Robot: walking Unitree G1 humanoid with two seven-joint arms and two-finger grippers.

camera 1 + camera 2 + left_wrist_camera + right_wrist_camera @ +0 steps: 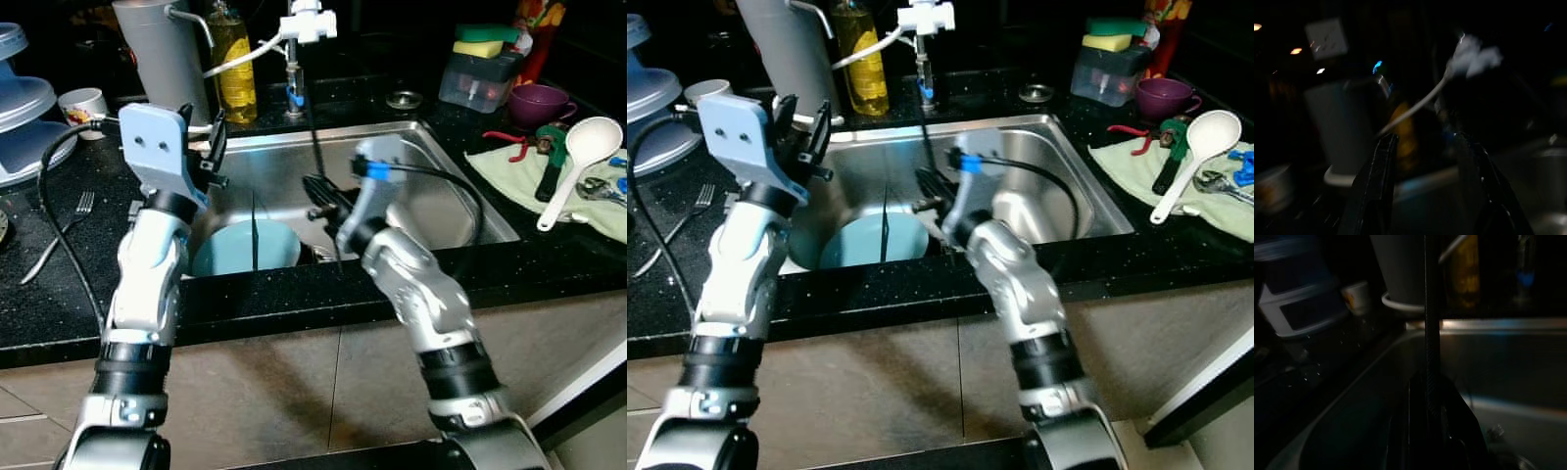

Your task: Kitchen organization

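While both arms reach over the sink, this is how things stand.
Right claw (323, 201): middle of the frame, above the sink (441, 166), pinched shut on a thin black stick (312, 117) that stands upright.
Left claw (214, 147): upper left of the frame, above the sink's left edge, fingers (1376, 181) apart with nothing between them.
Blue bowl (230, 250): lower left part of the sink.
Fork (61, 235): far left, flat on the black worktop (294, 294).
White ladle (578, 162): upper right, on a green cloth (509, 171).
Purple cup (537, 103): upper right, behind the cloth.
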